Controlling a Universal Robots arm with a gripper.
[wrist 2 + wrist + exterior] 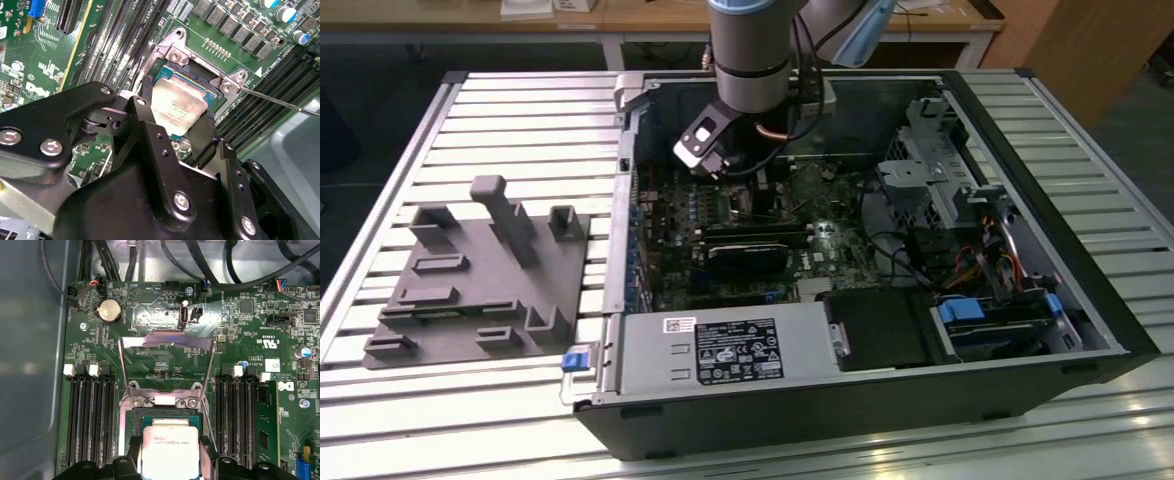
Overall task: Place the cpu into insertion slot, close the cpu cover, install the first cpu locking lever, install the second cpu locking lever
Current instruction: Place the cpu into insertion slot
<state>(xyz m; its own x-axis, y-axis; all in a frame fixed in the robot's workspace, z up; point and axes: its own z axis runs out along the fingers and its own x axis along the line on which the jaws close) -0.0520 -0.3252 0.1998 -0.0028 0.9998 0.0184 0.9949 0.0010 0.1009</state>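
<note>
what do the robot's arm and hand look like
The arm is a silvery-grey tube with a pale blue joint cap; black and orange cables loop at its wrist. The hand is matte black, angular, with silver screws and two flat fingers.

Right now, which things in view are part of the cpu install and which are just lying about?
Job: cpu, held in the pincer; open cpu cover; socket; locking lever.
Lying about: grey fixture block; power supply; coin cell; black card.
</note>
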